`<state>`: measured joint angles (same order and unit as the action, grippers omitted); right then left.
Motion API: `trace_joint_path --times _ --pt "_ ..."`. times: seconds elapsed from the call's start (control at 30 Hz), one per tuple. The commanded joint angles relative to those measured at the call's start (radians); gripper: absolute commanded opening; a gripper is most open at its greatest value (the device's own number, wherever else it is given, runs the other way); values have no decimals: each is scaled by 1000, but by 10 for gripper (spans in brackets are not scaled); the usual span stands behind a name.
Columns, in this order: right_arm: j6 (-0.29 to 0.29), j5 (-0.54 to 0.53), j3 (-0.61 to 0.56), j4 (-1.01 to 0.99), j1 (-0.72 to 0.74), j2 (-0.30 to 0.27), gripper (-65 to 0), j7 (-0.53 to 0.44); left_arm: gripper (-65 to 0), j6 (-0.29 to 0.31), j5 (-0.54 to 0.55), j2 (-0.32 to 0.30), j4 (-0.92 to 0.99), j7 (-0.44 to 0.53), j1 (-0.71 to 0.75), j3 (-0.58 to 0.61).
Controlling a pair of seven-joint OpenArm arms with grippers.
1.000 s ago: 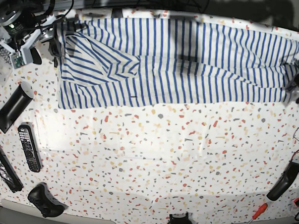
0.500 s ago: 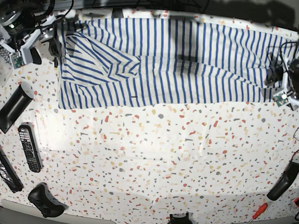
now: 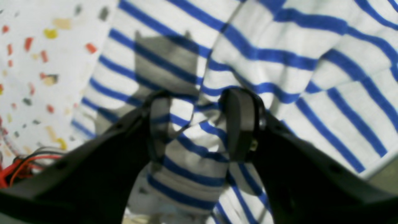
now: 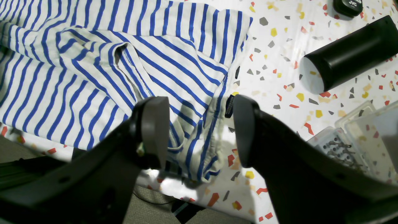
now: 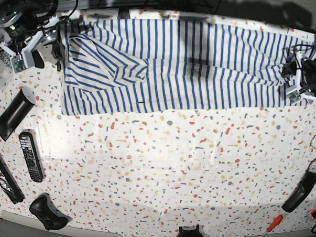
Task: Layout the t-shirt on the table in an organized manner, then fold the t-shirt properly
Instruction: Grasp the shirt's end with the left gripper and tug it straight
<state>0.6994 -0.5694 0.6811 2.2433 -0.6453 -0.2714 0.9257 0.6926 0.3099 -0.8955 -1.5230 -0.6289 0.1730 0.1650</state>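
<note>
Currently the table (image 5: 161,166) is being occupied along its far edge by the t-shirt (image 5: 181,67), which is being kept spread out as a long striped band running nearly the whole width of the base view. One end of the band, on the left of the base view, is being bunched under a diagonally folded flap with a sleeve opening showing; the opposite end is being gathered into a ridge at the left gripper (image 5: 295,77).

In the left wrist view, the left gripper (image 3: 199,124) is being held with its jaws partly spread, and a raised fold of striped cloth is being straddled between them. The cloth appears to be touching the inner faces of both fingers (image 3: 241,124), but whether it is actually being pinched cannot be told.

The right gripper (image 4: 197,130) is being held with jaws spread wide above the shirt's hem corner near the table's far edge; nothing is being gripped. A small dark tag (image 4: 229,105) is being shown at that hem, between the two fingers in the right wrist view.

Off the shirt, a black cylinder (image 4: 351,56) is being left lying on the table just beside a clear parts box (image 4: 351,137). A remote control (image 5: 30,156), a game controller (image 5: 46,212) and a red-handled screwdriver (image 5: 270,227) are being left near the front edge, well apart from the cloth.
</note>
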Motion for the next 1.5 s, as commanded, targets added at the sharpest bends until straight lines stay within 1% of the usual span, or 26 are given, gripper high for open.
trace_joint_path --times 0.0,0.13,0.2,0.33,0.4,0.53,0.67,0.8,0.9,0.97,1.03,1.07,1.23,1.27,1.37,1.47 --pt "-1 -11 7 17 0 -11 -334 -20 -375 6 6 -26 -11 3 -10 -5" --pt "-1 -11 7 17 0 -11 -334 -20 -375 6 26 -64 -25 0 -10 -5" --pt "-1 -11 7 17 0 -11 -334 -20 -375 6 75 -96 -40 -13 -10 -5" --pt "-1 -11 7 17 0 -11 -334 -20 -375 6 203 -151 -79 -84 -10 -5" --pt "-1 -11 7 17 0 -11 -334 -20 -375 6 225 -161 -89 -84 -9 -5" --pt "-1 -11 7 17 0 -11 -334 -20 -375 6 208 -146 -87 -77 -7 -5" --pt "-1 -11 7 17 0 -11 -334 -19 -375 6 150 -121 -71 -56 -6 -5" --pt "-1 -11 7 17 -1 -11 -334 -16 -375 6 107 -101 -13 -58 -7 -5" --pt "-1 -11 7 17 0 -11 -334 -16 -375 6 99 -102 13 -62 -7 -5" --pt "-1 -11 7 17 0 -11 -334 -17 -377 6 100 -102 11 -82 -7 -5" --pt "-1 -11 7 17 0 -11 -334 -17 -419 6 100 -103 5 -83 -7 -5" --pt "-1 -11 7 17 0 -11 -334 -17 -451 6 103 -103 2 -86 -7 -5" --pt "-1 -11 7 17 0 -11 -334 -18 -632 6 121 -104 -35 -90 -7 -5" --pt "-1 -11 7 17 0 -11 -334 -18 -650 6 122 -108 -50 -89 -7 -5" --pt "-1 -11 7 17 0 -11 -334 -18 -650 6 159 -141 -107 -90 -7 -5" --pt "-1 -11 7 17 0 -11 -334 -17 -650 6 244 -196 -167 -117 -7 -5"
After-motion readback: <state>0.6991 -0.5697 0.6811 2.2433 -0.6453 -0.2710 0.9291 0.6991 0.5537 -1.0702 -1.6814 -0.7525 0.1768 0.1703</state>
